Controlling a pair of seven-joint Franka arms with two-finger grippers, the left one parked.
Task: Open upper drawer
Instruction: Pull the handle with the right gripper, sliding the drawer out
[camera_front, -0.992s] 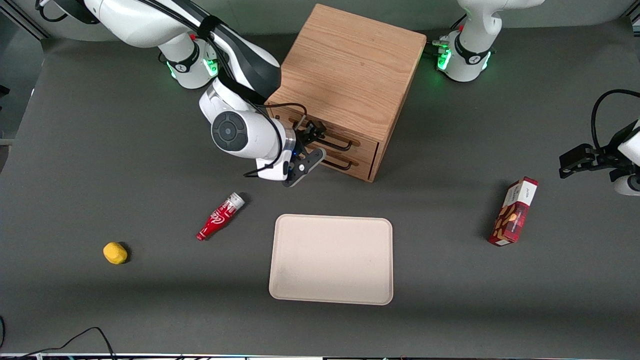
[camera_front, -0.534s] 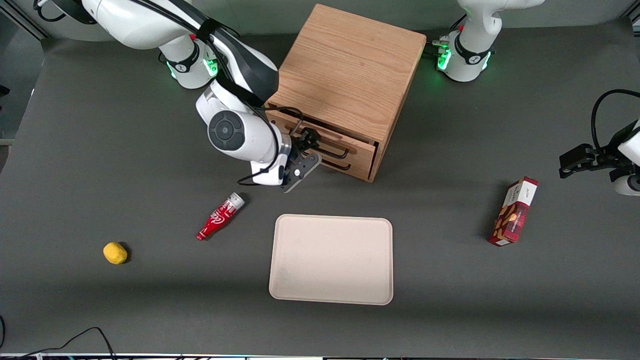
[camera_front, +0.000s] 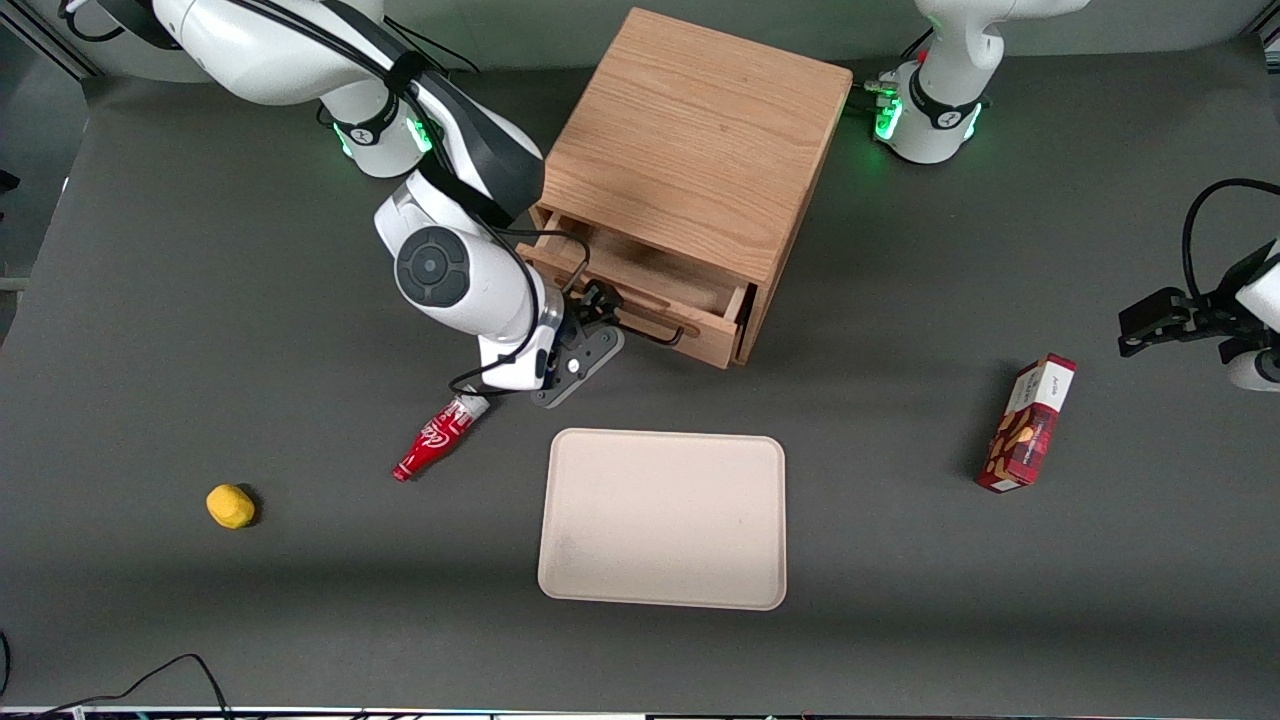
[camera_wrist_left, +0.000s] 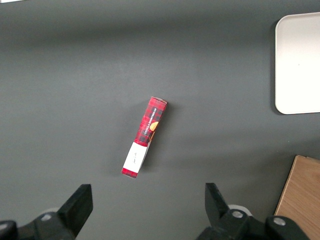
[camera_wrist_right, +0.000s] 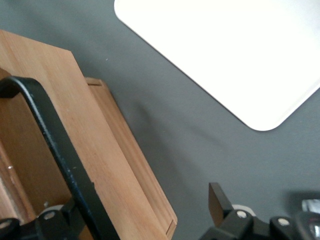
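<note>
covering the scene is a dark grey table (camera_front: 200, 300) with a cream tray (camera_front: 662, 520) nearest the front camera. right arm reaches low; its open gripper (camera_front: 600, 318) is at the black handle (camera_front: 650, 333) of the upper drawer (camera_front: 640, 300), partly pulled out of the cabinet (camera_front: 700, 140).

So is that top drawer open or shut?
Partly open: the upper drawer juts from the cabinet, inside showing. The gripper is at its handle.

No lettering legible — bottle (camera_front: 438, 436) script unreadable.
</note>
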